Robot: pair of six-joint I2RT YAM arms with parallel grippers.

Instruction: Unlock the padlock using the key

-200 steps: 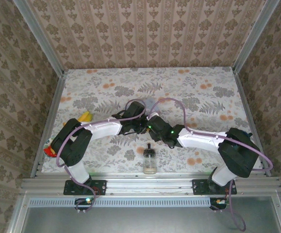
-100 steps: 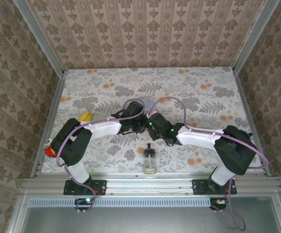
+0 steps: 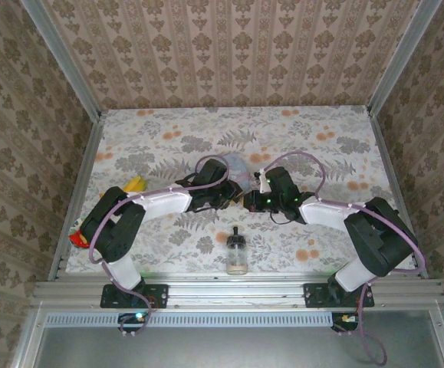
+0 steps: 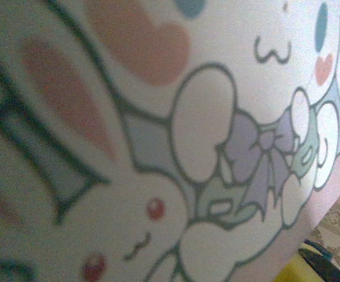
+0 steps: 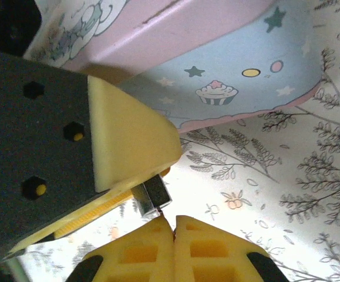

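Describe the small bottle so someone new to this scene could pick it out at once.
On the floral table, look along the near edge, about midway between the two arm bases. The bottle stands upright there alone. It is clear glass with a black cap, unlike the pastel cartoon tin farther back or the yellow item at the left edge.

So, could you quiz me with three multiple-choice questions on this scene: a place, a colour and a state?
1. Where is the glass bottle? A on the floor; B at the near edge of the table; C against the far wall.
2. The side of the tin is? A green; B black; C pale blue.
3. The right gripper is? A shut, tips touching; B wide open; C clamped round the bottle.
Answers: B, the top view shows it there; C, the right wrist view shows blue; A, its yellow tips meet.
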